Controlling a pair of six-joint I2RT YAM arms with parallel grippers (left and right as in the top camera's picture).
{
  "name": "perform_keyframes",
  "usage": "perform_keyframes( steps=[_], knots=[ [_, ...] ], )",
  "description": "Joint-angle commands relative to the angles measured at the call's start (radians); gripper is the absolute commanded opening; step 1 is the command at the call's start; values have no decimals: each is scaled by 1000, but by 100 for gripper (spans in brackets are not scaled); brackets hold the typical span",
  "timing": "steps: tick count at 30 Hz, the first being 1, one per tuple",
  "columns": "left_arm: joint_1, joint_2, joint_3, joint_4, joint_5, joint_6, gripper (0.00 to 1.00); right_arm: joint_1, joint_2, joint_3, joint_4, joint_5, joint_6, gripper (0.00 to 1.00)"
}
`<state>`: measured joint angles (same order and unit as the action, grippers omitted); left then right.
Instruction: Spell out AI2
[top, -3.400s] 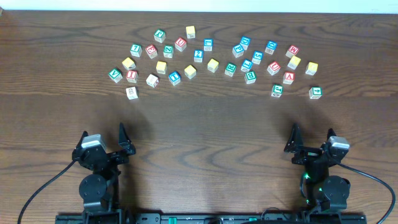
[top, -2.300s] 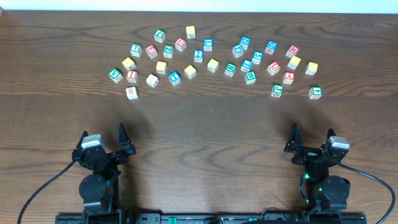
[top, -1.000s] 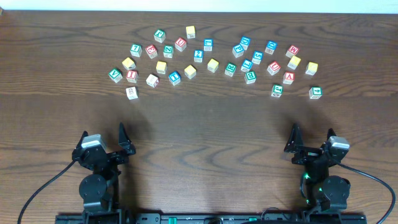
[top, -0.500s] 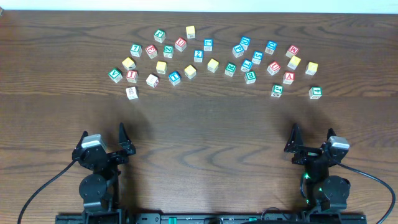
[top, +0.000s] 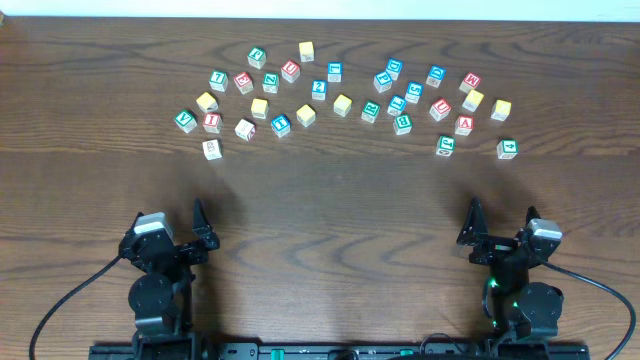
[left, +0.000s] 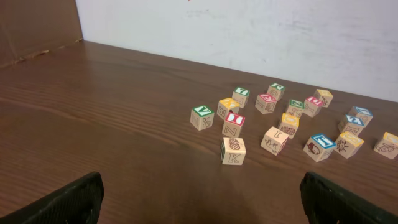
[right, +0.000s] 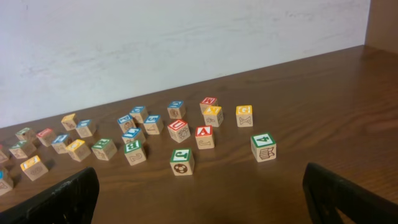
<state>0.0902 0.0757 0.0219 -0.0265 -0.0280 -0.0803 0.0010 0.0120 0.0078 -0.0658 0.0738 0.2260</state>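
Note:
Several lettered wooden blocks lie scattered across the far half of the table. A red A block (top: 463, 125) lies at the right and shows in the right wrist view (right: 204, 136). A red I block (top: 211, 122) lies at the left and shows in the left wrist view (left: 234, 124). A blue block that reads 2 (top: 319, 88) lies near the middle. My left gripper (top: 168, 222) (left: 202, 211) and right gripper (top: 502, 215) (right: 202, 208) are open and empty at the near edge, far from the blocks.
A green J block (right: 181, 161) and a green block (right: 263, 147) are the nearest to the right gripper. A white block (left: 233, 150) is nearest to the left gripper. Bare wood table (top: 330, 200) lies between grippers and blocks. A white wall stands behind.
The left arm has shifted slightly at its rest spot. The right arm and the blocks have not moved.

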Motion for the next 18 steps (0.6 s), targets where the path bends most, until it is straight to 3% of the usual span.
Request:
perform_keyframes(
  steps=[1, 18],
  knots=[
    [5, 1, -5, -33, -6, 8, 99, -9, -3, -2, -3, -5, -6, 99],
    [5, 1, 2, -33, -6, -10, 99, -9, -3, -2, -3, -5, -6, 99]
  ],
)
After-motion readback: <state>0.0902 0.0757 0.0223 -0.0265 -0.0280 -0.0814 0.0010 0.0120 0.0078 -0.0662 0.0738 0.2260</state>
